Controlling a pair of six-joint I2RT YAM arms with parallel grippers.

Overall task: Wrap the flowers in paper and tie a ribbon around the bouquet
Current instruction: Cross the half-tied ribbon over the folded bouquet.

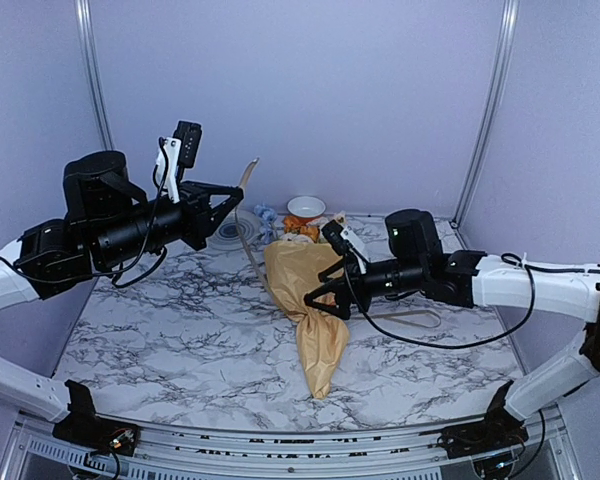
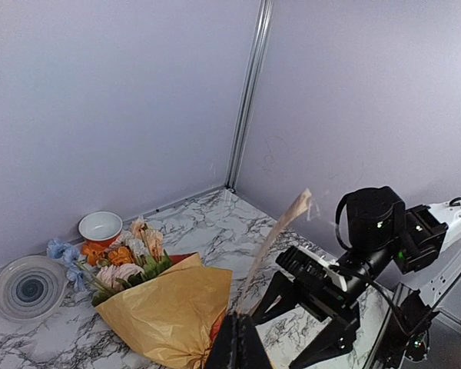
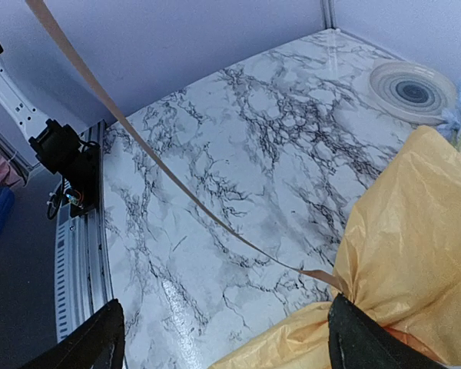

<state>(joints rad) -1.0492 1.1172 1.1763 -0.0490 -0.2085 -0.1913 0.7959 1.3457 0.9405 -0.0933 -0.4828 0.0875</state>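
Observation:
The bouquet [image 1: 305,280] lies on the marble table, a tan-yellow paper [image 3: 415,231] cone with the flowers [image 2: 123,257] showing at its far, wide end. My left gripper [image 1: 237,196] is raised to the bouquet's left and is shut on the ribbon [image 1: 246,190]. The strand runs taut from there down to the cone's pinched waist [image 3: 334,280], with a short tail [image 2: 292,215] sticking up past the shut fingers [image 2: 242,338]. My right gripper [image 1: 318,292] is open at that waist with its jaws wide apart. One finger [image 3: 369,342] rests against the paper.
A white and orange bowl [image 1: 306,207] and a grey ringed plate [image 1: 230,232] stand at the back by the wall. A slack loop of ribbon [image 1: 420,318] lies on the table under the right arm. The table's metal front rail [image 3: 81,254] is near.

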